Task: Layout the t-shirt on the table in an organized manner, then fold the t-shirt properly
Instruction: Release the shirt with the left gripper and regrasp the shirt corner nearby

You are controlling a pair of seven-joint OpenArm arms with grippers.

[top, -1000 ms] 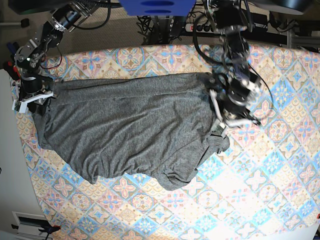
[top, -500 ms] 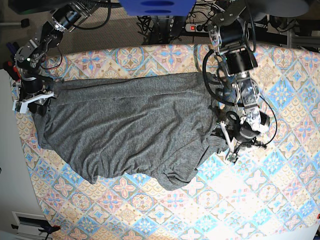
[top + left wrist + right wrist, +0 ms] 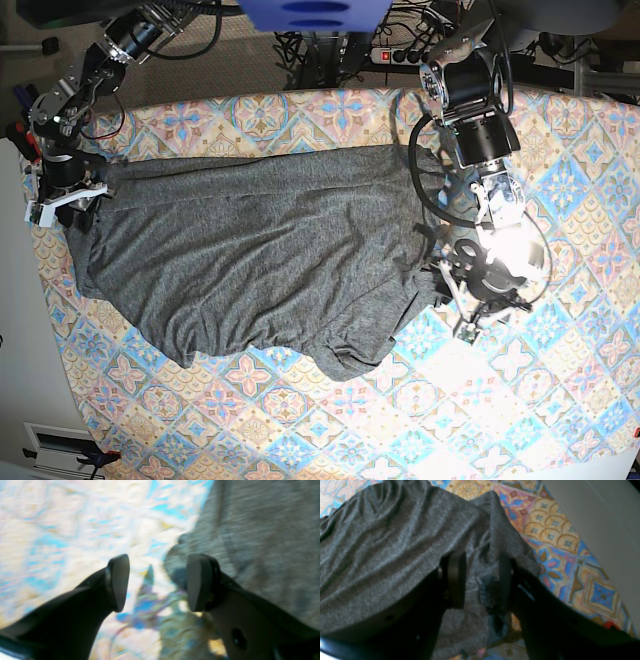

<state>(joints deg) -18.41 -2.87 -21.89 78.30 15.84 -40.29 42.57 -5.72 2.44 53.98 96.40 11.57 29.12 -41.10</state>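
The dark grey t-shirt lies spread and wrinkled over the left and middle of the table, with its lower right part bunched. My left gripper hangs just off that bunched right edge. In the left wrist view my left gripper is open with only tablecloth between the fingers, and the t-shirt lies behind the right finger. My right gripper sits at the shirt's far left corner. In the right wrist view my right gripper is part open above the t-shirt.
The table's left edge runs close to my right gripper, with pale floor beyond it. Cables and a power strip lie behind the table's far edge. A blue object hangs over the top middle.
My left arm has moved down the shirt's right edge toward the front, and its jaws have opened. My right arm has stayed put.
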